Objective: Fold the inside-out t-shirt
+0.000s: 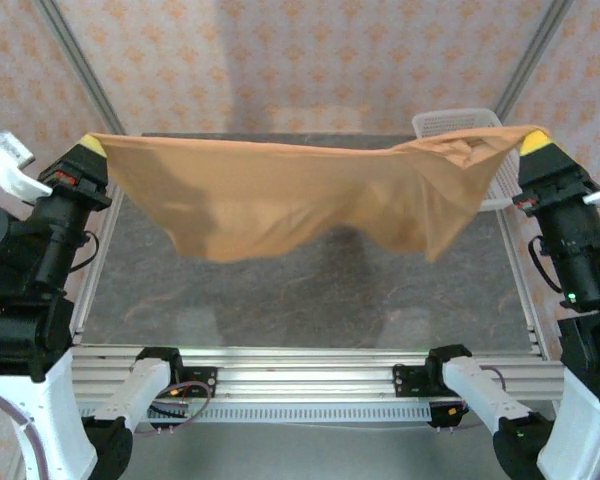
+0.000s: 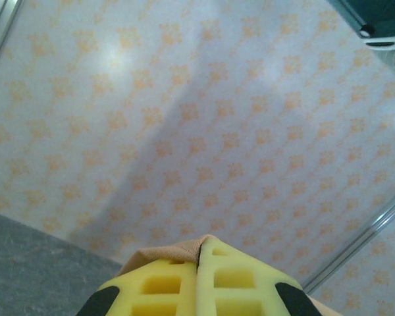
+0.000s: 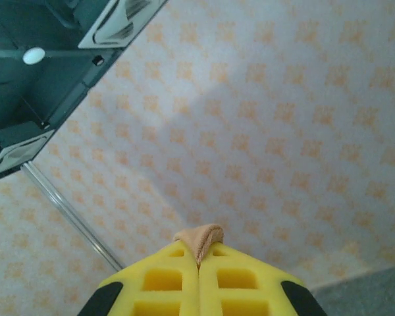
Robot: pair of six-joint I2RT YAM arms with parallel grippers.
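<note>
Spreading is being carried out: the inside-out t-shirt (image 1: 280,195) is being held up in the air as a wide sheet, stretched from above the left edge of the table (image 1: 280,310) to above its right edge, nearer the far edge than the near one. Its top line is being drawn almost taut between the 2 grippers, while the lower part is being left to sag in loose folds over the middle of the table, apparently clear of the surface. Cloth is being bunched more thickly at the right end, in front of the white mesh basket (image 1: 455,121) at the far right corner. Which part of the garment is being gripped cannot be told.

No fold is being made yet; the shirt is being judged as readied for laying flat. The next move is being judged to call for both grippers being opened together, so that the shirt is being let fall from up in the air.

The left gripper (image 1: 93,146) is being clenched on 1 upper end of the shirt: its yellow fingers (image 2: 230,286) are being pressed together without a gap, a lip of tan cloth being squeezed out at the tips. The right gripper (image 1: 533,141) is being clamped likewise on the opposite end, a small fold being nipped between its closed fingers.
</note>
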